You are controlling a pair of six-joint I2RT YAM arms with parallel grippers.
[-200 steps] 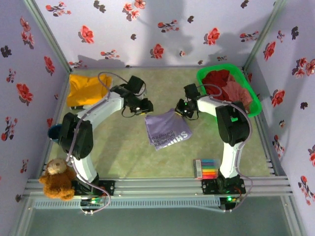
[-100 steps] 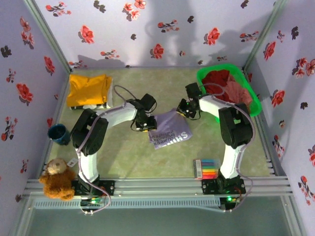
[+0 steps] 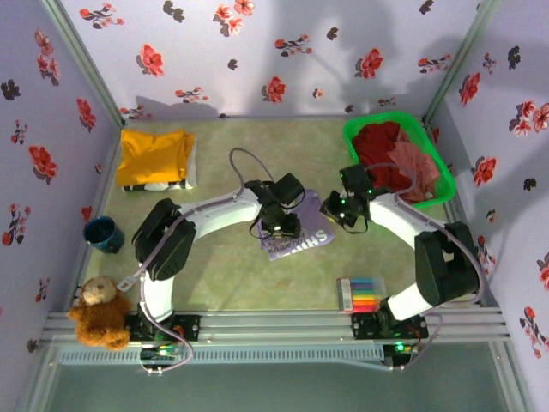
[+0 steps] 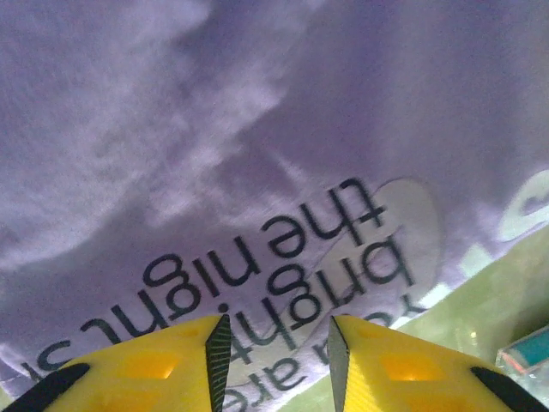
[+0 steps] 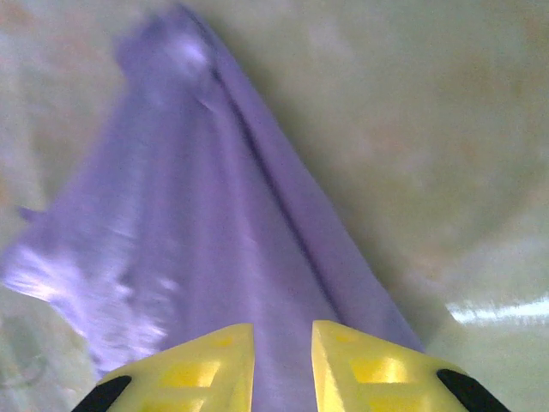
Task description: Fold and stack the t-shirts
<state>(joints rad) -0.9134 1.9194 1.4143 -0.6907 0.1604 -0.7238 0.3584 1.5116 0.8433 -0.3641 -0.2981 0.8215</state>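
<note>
Both arms have swung in over the purple tee (image 3: 302, 243), which still sits mid-tabletop. Left pincer (image 3: 280, 227) hovers partly open over the lettering, gripping nothing. Right pincer (image 3: 341, 211) is barely parted, can't tell if it's pinching cloth. Fold's probably nearly done.

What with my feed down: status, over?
Left gripper open over lavender t-shirt. Right gripper at its edge, grip unclear. Marker pack lies apart.

R gripper (image 5: 282, 333) fingers narrowly apart, over rumpled purple tee (image 5: 214, 249), green tabletop (image 5: 412, 129) around
</note>
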